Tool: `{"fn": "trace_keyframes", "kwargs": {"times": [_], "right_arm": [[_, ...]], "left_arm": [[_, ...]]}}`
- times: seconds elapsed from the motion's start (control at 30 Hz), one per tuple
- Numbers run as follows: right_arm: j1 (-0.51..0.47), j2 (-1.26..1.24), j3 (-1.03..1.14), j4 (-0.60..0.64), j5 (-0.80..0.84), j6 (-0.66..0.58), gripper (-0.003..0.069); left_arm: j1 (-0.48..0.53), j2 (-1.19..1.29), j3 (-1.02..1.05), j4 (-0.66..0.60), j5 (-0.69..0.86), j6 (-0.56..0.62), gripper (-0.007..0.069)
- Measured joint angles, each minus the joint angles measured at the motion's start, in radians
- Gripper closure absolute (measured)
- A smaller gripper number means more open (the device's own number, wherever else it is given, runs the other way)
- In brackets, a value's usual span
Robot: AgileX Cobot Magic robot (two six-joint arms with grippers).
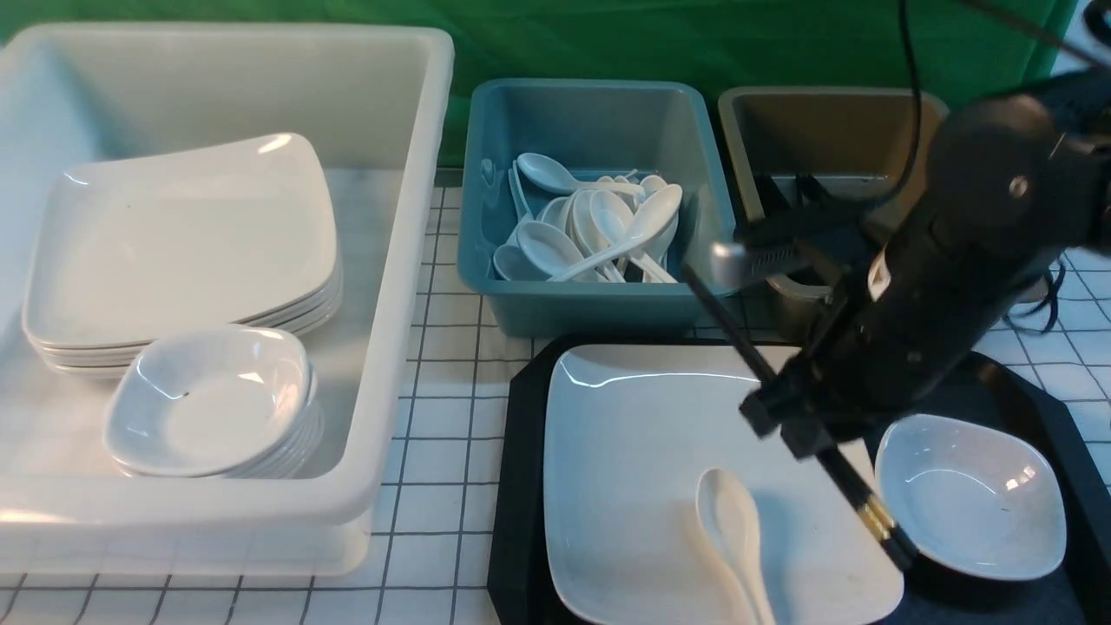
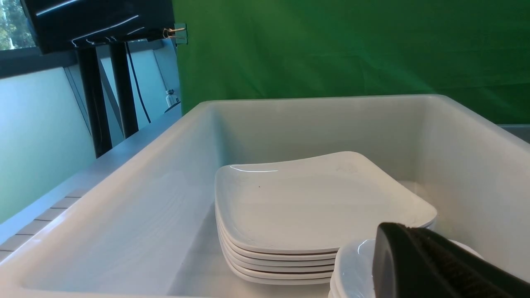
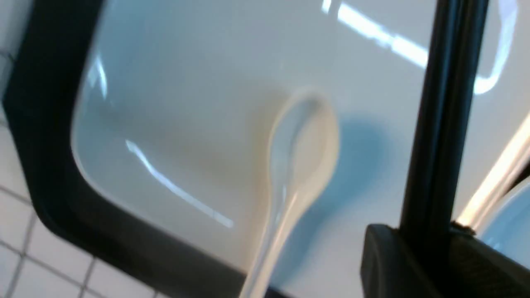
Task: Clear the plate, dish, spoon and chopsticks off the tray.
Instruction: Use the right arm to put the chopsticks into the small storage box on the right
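The black tray [image 1: 516,486] lies at the front right of the table. On it rests the large white plate [image 1: 634,451], with the white spoon [image 1: 733,529] lying on the plate's near part. The small white dish [image 1: 972,495] sits on the tray to the right of the plate. My right gripper [image 1: 794,417] is shut on the black chopsticks [image 1: 729,325], which slant above the plate between plate and dish. The right wrist view shows the chopsticks [image 3: 443,124] clamped in my right gripper [image 3: 430,236] above the spoon [image 3: 302,140]. My left gripper [image 2: 397,231] is shut and holds nothing.
A white tub [image 1: 408,260] on the left holds a stack of plates [image 1: 182,243] and a stack of dishes [image 1: 213,399]. My left gripper is held sideways near the tub. Behind the tray stand a teal bin [image 1: 590,304] of spoons and a brown bin [image 1: 825,113].
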Motion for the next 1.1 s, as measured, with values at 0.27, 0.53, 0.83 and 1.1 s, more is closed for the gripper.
{"fn": "trace_keyframes", "kwargs": {"times": [0.27,0.53,0.83,1.1], "right_arm": [[-0.190,0.064,-0.229,-0.011,-0.260,0.029,0.0488],[-0.313,0.242,-0.256,-0.013,-0.662,0.052,0.0488],[-0.326,0.414,-0.256,-0.010,-0.703,0.079,0.0342],[-0.326,0.372,-0.256,-0.007,-0.515,0.060,0.0358]], "left_arm": [[0.000,0.000,0.000,0.000,0.000,0.000,0.0601],[0.000,0.000,0.000,0.000,0.000,0.000,0.0601],[0.000,0.000,0.000,0.000,0.000,0.000,0.0601],[0.000,0.000,0.000,-0.010,0.000,-0.009,0.0601]]}}
